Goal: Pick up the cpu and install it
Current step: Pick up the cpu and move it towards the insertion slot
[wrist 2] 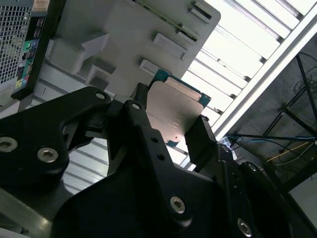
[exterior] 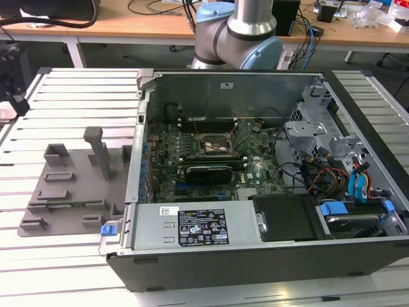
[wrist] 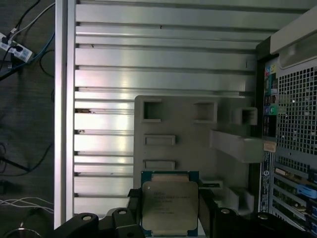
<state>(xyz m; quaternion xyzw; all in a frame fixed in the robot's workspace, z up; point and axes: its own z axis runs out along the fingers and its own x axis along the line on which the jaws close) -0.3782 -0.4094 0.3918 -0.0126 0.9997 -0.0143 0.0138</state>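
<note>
Gripping the cpu [wrist: 169, 207] over the tray [wrist: 190, 130]

Gripper [wrist: 168, 214] was clenched on the cpu, one black finger [wrist: 130, 201] at each side edge, silvery lid up. Both wrist views showed the chip in front of the grey plastic tray, which lay on the slatted aluminium table [wrist: 148, 64]. In the exterior view, the open computer case [exterior: 255, 236] stood at the tray's right, dark socket frame [exterior: 214, 146] mid-board.

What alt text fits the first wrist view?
The cpu is clamped between the jaws of the gripper, over a grey plastic tray on a slatted metal table, beside the vented rear of a computer case.
</note>
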